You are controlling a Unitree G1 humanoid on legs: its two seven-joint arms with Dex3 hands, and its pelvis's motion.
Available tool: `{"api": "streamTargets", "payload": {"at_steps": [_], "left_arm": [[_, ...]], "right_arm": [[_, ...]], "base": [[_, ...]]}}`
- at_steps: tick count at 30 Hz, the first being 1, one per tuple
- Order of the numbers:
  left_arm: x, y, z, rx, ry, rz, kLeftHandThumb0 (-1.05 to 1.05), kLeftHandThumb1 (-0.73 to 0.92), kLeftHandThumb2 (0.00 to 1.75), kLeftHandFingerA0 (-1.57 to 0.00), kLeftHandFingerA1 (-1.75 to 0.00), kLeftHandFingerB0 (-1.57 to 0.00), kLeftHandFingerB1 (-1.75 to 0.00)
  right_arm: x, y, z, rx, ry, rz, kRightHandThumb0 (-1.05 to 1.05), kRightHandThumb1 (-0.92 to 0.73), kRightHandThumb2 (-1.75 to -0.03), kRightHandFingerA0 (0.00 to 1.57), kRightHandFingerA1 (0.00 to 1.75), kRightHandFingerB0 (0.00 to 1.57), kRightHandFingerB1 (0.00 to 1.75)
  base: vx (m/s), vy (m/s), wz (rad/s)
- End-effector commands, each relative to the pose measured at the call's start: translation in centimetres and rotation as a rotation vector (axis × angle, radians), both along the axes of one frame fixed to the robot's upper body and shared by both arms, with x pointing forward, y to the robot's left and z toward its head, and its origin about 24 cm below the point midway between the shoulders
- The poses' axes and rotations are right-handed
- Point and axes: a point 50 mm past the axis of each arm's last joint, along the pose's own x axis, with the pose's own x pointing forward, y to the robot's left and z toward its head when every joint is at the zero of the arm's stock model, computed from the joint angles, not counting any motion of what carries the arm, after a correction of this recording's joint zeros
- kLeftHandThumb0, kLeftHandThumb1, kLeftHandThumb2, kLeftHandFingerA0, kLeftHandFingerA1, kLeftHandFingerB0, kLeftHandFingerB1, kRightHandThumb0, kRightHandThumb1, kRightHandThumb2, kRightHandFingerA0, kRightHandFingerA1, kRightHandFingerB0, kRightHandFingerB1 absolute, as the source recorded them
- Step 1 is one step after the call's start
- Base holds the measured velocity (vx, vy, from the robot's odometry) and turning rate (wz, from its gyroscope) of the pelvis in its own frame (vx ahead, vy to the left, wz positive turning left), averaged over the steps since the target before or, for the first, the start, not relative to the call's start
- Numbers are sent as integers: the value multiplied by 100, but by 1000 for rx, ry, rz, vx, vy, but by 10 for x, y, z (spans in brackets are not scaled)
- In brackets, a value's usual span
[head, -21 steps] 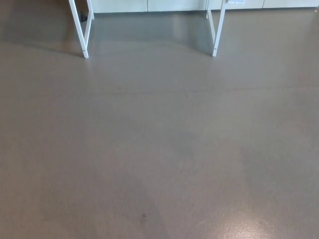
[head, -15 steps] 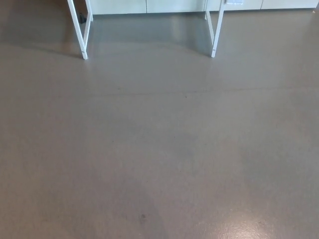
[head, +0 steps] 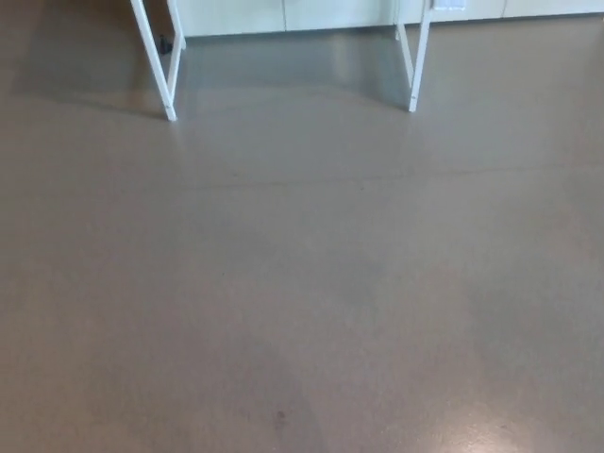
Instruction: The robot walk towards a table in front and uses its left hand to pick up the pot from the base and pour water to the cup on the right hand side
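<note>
Head view: mostly bare grey floor [head: 302, 283], glossy, with a pale glare patch at the bottom edge, right of centre; at the top edge, two pairs of white legs of the counter [head: 170, 99], one pair up left, the other [head: 413, 90] up right, only the lower parts showing, the top itself cut off above the frame; behind the legs, a strip of pale cabinet fronts [head: 283, 14] along the wall. Compared with half a second back, whole picture shifted slightly to the right and a touch downward, legs and floor marks together; so camera motion, not movement of the furniture; judged as the walk toward the counter under way, with only a small gain in closeness and a slight sway or turn of the head. Meaning for the task: approach phase only, well short of any reach; counter legs far up the frame, much open floor between them and the bottom edge. Pot, base and cup: none visible, presumably up on the counter top, out of frame above the legs. Neither arm nor hand in the picture; pose impossible to read; fingers unseen, so no telling how far open or whether holding anything.
</note>
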Motion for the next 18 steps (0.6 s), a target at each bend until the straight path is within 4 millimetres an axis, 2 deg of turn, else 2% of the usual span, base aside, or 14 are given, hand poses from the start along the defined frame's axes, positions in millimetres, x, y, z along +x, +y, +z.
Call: {"api": "streamTargets", "payload": {"at_steps": [1,6,11,18], "left_arm": [[-7,6,2,15,-5,15,-21,57,55,-40,-39,-43,-33],[-10,7,2,36,11,-8,-21,60,56,-39,-39,-41,-33],[-10,7,2,27,14,-14,-25,59,56,-38,-40,-42,-33],[-9,8,3,32,15,-13,-24,58,57,-40,-40,-43,-35]], "right_arm": [[-4,-3,0,-8,-7,-3,-39,-72,-65,5,29,0,9],[-12,-2,-4,-2,0,-4,-38,-72,-65,5,28,0,8],[-16,-2,-6,6,6,-18,-39,-70,-64,5,29,0,9],[-18,-1,-7,4,12,-25,-39,-72,-63,6,30,0,10]], "base": [[0,0,0],[59,141,-8],[154,361,-17],[198,38,6]]}}
